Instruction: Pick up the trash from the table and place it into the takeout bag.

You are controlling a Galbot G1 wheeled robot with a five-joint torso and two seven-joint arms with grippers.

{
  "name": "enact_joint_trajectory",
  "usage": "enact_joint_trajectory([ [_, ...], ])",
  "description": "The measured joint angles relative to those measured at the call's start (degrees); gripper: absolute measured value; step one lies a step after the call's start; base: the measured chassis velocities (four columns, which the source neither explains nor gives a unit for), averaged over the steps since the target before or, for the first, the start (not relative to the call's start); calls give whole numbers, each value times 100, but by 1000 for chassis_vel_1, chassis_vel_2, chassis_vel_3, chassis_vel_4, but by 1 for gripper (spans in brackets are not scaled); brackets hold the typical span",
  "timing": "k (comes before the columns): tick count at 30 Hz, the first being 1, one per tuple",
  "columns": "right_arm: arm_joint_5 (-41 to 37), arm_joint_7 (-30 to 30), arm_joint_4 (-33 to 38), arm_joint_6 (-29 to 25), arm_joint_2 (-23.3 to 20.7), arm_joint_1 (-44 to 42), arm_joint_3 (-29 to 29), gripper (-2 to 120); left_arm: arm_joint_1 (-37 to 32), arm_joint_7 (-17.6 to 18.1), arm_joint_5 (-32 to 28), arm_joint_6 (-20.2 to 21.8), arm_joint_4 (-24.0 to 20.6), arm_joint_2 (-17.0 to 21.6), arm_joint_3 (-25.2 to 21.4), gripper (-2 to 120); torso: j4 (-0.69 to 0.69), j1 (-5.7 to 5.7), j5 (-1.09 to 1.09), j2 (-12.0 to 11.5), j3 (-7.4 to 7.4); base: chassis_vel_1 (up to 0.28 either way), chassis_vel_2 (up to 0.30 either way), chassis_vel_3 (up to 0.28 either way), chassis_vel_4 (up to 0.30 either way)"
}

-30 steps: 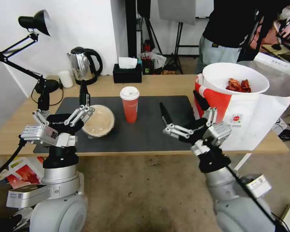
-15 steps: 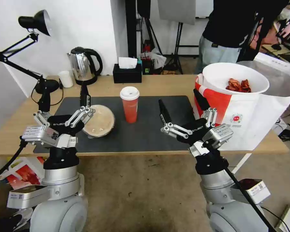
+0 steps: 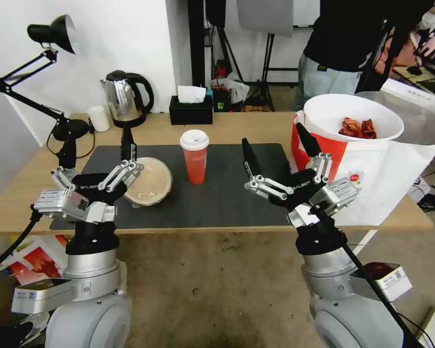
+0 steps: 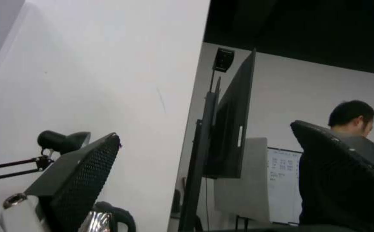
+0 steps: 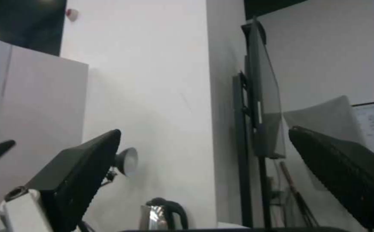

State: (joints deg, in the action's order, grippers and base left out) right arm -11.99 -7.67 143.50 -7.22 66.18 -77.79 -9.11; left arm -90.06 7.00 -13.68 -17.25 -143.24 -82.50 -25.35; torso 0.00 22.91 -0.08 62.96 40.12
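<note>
Head view: right pincer [image 3: 279,147] hung spread wide above the worktop [image 3: 237,126] mat's right part, beside the takeout bag [image 3: 372,179] holding the white bowl of crayfish shells [image 3: 355,118]. Left pincer [image 3: 95,155] hung, fingers apart, by the beige lidded bowl [image 3: 149,181]; red cup [image 3: 195,156] between.

Wrist views: saw both pincers' fingers [image 4: 77,175] [image 5: 77,175] parted, tilted up toward walls

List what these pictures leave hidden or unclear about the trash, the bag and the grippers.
- Beige bowl: head view, left edge partly covered by the open left gripper; contact cannot be told.
- Takeout bag: inside hidden by the crayfish bowl sitting in its mouth; lower left corner behind the open right gripper.
- Red cup: contents hidden by its lid.
- Bag logo: too small to read.
</note>
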Motion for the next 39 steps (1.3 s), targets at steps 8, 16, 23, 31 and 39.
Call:
enact_joint_trajectory([
  [8, -454, 45, -10, 203, -127, 452, 253, 100, -16, -4, 66, -1, 0, -46, 1, 100, 0, 1, 0, 0, 0, 0, 0, 0, 0],
  [16, -821, 96, -221, 435, -257, 825, 547, 100, -33, -16, 93, -5, 0, -89, -7, 100, 0, 1, 0, 0, 0, 0, 0, 0, 0],
  [23, -1377, 79, -486, 873, -427, 1194, 876, 100, -6, -21, 93, -6, 0, -107, -19, 100, -1, 1, 0, 0, 0, 0, 0, 0, 0],
  [31, -1888, -94, -700, 1465, -776, 1747, 1130, 100, 11, -22, 93, -6, 0, -86, -35, 100, 0, 1, 1, 0, 0, 0, 0, 0, 0],
  [39, -2378, -382, -852, 1810, -1063, 2243, 1416, 100, 37, -22, 89, -5, 0, -86, -42, 100, 0, 1, 0, 0, 0, 0, 0, 0, 0],
])
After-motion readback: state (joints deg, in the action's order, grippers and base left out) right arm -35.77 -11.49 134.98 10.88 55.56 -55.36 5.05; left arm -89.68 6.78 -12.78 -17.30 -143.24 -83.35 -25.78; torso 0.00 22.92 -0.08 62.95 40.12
